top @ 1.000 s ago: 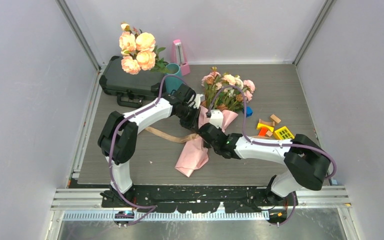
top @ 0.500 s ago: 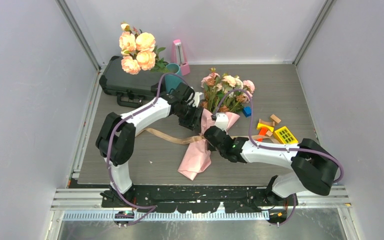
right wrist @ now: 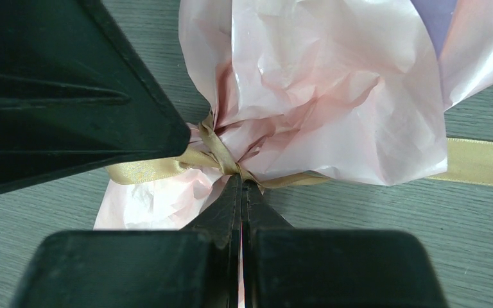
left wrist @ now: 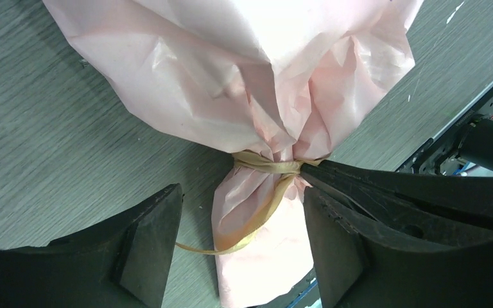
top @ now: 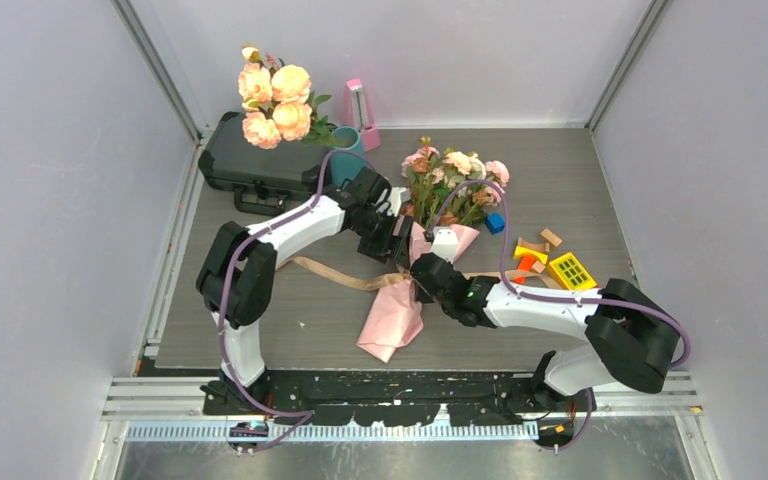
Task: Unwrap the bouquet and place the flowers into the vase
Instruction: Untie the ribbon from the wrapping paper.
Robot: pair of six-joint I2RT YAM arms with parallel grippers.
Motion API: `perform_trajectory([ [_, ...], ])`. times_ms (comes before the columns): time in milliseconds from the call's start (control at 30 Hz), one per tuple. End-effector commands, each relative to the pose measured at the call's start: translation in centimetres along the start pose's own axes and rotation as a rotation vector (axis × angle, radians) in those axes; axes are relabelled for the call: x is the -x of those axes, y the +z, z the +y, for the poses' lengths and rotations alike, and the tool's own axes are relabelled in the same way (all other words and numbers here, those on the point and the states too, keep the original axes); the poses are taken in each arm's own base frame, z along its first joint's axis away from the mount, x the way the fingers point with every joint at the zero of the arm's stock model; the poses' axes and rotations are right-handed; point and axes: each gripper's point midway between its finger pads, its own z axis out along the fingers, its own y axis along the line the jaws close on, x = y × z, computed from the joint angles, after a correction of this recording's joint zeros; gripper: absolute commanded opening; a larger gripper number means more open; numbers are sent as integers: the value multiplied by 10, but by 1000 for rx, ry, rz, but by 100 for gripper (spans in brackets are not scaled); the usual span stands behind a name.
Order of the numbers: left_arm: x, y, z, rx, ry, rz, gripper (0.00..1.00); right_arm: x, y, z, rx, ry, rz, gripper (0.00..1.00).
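Left fingers (left wrist: 146,247) spread wide, right fingers (right wrist: 226,223) pressed tightly together.

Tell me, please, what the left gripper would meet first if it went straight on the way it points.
Probably the bouquet, its pink paper at the ribbon tie, which lies between the left gripper's open fingers. The right gripper, shut on that ribbon, sits beside. Depth is uncertain.
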Motion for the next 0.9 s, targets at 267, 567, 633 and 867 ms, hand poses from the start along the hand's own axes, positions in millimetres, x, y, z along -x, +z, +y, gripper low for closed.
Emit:
perform_trajectory([
  [267,4,21,4,-26,-30,22,59,7,-6,13,67,40,-21,0],
  [567,3,28,11,-1,-39,35,46,10,-15,12,103,73,-49,0],
  [633,3,29,12,-1,-41,37,45,9,-16,10,102,74,-50,0],
  [867,2,30,13,0,-43,40,42,2,-16,8,109,83,-32,0],
])
